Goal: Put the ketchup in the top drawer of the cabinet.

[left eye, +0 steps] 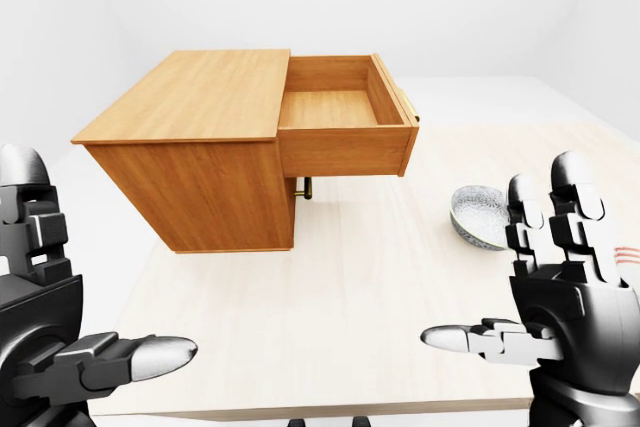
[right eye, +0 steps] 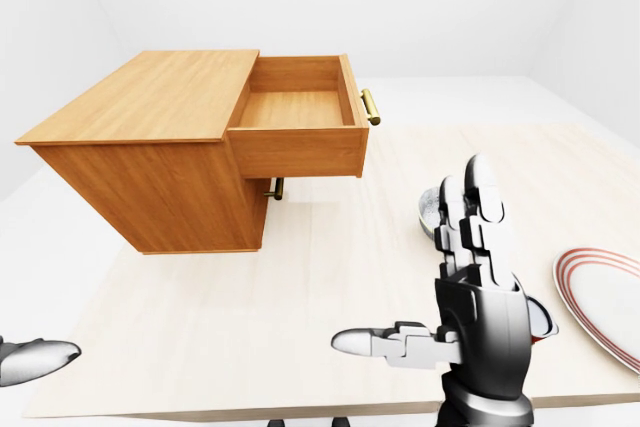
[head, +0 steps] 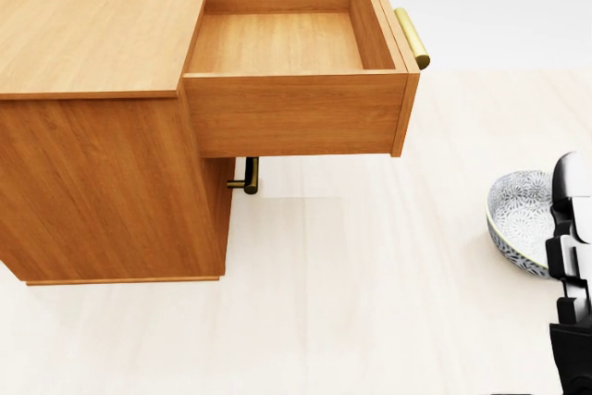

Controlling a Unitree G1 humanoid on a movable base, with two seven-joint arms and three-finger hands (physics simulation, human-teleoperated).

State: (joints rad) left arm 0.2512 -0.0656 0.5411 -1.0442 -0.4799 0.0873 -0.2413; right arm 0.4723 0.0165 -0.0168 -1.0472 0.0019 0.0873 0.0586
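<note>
1. A pale wooden bench is seen in a plain white room.
2. A wooden cabinet stands on it, its top drawer pulled out and bare inside.
3. A patterned bowl and a red-rimmed plate lie to the right.
4. The ketchup is not shown in any view.
5. The left hand and right hand are held spread, gripping nothing.

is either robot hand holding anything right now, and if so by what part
Nothing is held. The left robot hand and right robot hand are both open and empty, fingers spread above the table.
</note>
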